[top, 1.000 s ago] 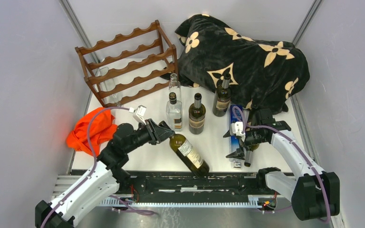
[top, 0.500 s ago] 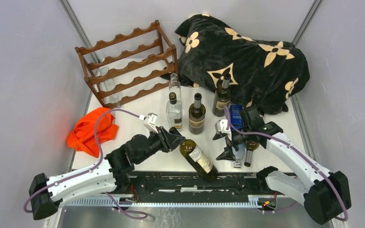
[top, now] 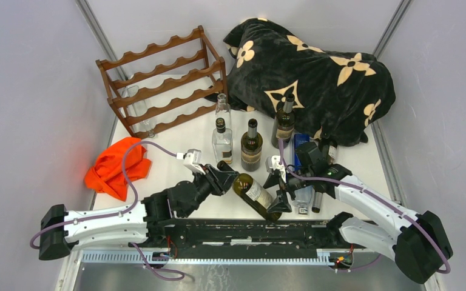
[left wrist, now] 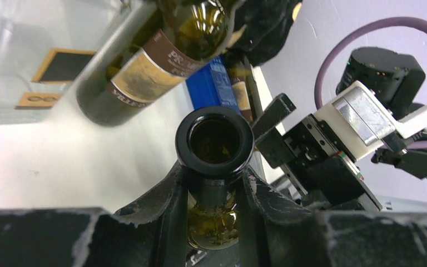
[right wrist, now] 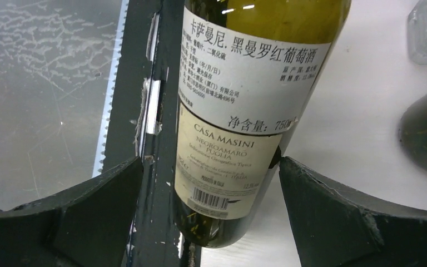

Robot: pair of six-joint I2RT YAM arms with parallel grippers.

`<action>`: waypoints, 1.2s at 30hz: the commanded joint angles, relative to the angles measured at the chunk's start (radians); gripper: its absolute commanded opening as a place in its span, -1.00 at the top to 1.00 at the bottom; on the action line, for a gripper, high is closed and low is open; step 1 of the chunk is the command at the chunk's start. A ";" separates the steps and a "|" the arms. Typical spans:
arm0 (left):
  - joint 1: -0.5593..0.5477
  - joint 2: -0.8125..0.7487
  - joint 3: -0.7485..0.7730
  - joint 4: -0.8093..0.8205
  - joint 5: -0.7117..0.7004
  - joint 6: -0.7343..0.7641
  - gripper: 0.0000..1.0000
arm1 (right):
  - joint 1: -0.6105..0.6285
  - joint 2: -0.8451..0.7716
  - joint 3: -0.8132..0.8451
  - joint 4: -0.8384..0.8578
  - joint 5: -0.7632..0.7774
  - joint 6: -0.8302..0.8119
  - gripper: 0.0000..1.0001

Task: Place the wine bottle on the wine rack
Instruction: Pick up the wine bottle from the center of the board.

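Top camera, high behind the near edge of the surface (top: 164, 174), looks down across all of it. Left wrist view sits tight on the mouth of the wine bottle (left wrist: 214, 139), facing the right tool (left wrist: 273, 130). Right wrist view hovers close above that same bottle's label.

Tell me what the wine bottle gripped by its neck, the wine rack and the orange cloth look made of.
Wine bottle: dark green glass, glossy and see-through, with paper labels.
Wine rack: reddish-brown wood, probably varnished, given its slight sheen.
Orange cloth: soft matte fabric, crumpled into folds.
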 commanded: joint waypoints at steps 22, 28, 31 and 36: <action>-0.009 0.078 0.066 0.495 -0.085 -0.011 0.96 | 0.038 -0.003 -0.105 0.321 0.173 0.180 -0.63; -0.008 0.046 0.071 0.404 -0.074 -0.008 0.83 | 0.019 -0.044 -0.059 0.225 0.146 0.073 0.89; -0.009 0.011 0.124 0.212 -0.079 -0.035 -0.08 | -0.015 -0.067 -0.028 0.139 0.115 -0.007 1.00; -0.008 0.000 0.271 -0.189 -0.040 -0.041 -0.99 | -0.052 -0.098 0.025 -0.058 0.120 -0.224 1.00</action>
